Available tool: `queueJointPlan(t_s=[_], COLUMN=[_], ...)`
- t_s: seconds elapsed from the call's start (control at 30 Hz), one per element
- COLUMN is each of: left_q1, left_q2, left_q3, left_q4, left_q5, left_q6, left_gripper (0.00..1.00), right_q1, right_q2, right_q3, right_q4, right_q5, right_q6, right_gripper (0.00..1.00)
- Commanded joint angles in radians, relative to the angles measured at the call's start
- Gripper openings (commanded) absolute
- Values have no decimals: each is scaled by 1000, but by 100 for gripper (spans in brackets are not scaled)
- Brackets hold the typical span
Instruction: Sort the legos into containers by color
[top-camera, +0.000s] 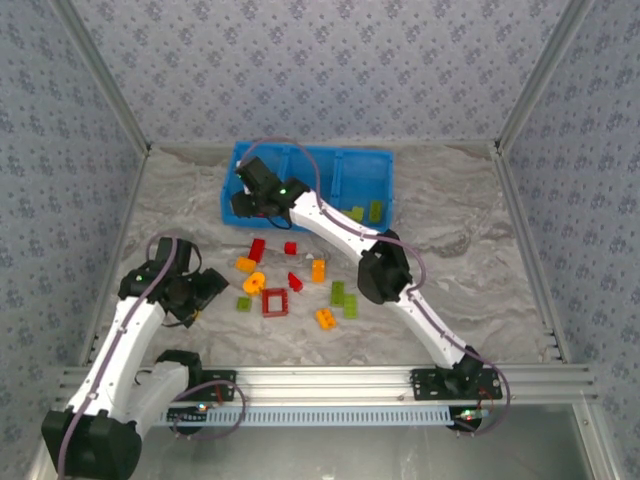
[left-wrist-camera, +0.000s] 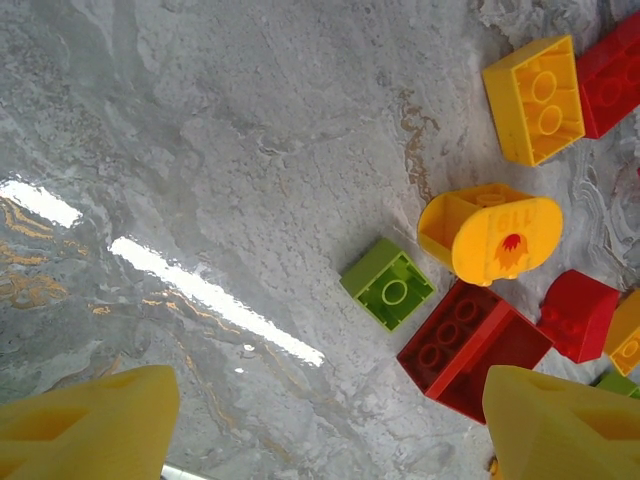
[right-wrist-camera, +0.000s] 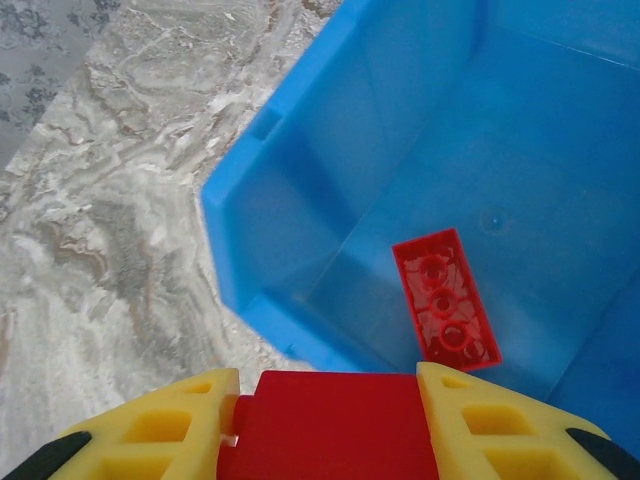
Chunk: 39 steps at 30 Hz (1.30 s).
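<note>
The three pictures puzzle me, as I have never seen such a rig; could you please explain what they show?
Two robot arms are bolted to a table. The overhead picture looks down on both; the other two come from a camera on each wrist, with its yellow fingers in view. Red, yellow and green loose bricks lie on the table before a blue bin. The left gripper hangs open near a green brick, holding nothing. The right gripper holds a red brick over a bin compartment where another red one lies.
</note>
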Motion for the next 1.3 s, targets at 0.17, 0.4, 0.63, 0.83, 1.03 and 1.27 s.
queueJointPlan(t_s=[0.17,0.4,0.63,0.83,1.03,1.27], left_q1=[6,6,6,6,5,5], left_q2=[-57,-62,-45,-13,59,157], left_q3=[5,18,25,24,17,-57], left_q4=[-64,-76,-59,-24,19,120], left_q5=[37,53,55,54,45,62], left_q6=[30,54,61,61,-21,-305], left_gripper=[79,79,78,77,76,73], right_q1=[-16,-30,-31,-25,-20,-30], right_q2=[119,211,223,110,-116,-585], right_q3=[77,151,157,152,47,-600], right_q4=[193,223,171,162,167,381], right_q5=[-52,-46,-53,-5,91,99], right_q6=[-70,-53,-70,-100,-125,-145], right_gripper=[47,53,54,62,64,67])
